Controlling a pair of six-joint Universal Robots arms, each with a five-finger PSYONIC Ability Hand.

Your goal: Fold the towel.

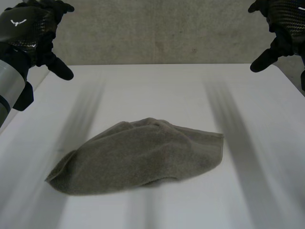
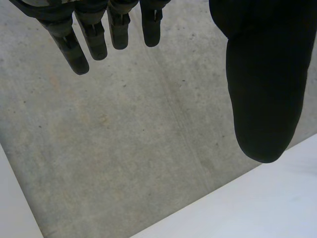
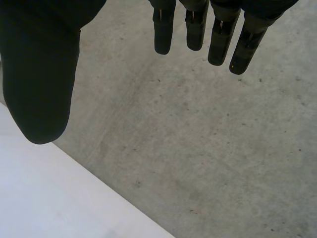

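Towel (image 1: 143,157) untouched. Fingers (image 2: 94,42) of the left hand (image 1: 26,28) are hanging straight, holding nothing; right hand (image 1: 283,21) is doing likewise. Both are hovering over the far bench (image 1: 152,86) edge, well apart from the towel lying rumpled mid-bench. Risk: pinching a doubled layer, not a true corner, skewing the fold.

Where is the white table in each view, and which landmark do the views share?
Head view: the table spreads under the towel.
Left wrist view: the table lies past the thumb tip of the left hand.
Right wrist view: the table lies past the thumb tip of the right hand.
Shared landmark: the grey floor beyond the table's edge.
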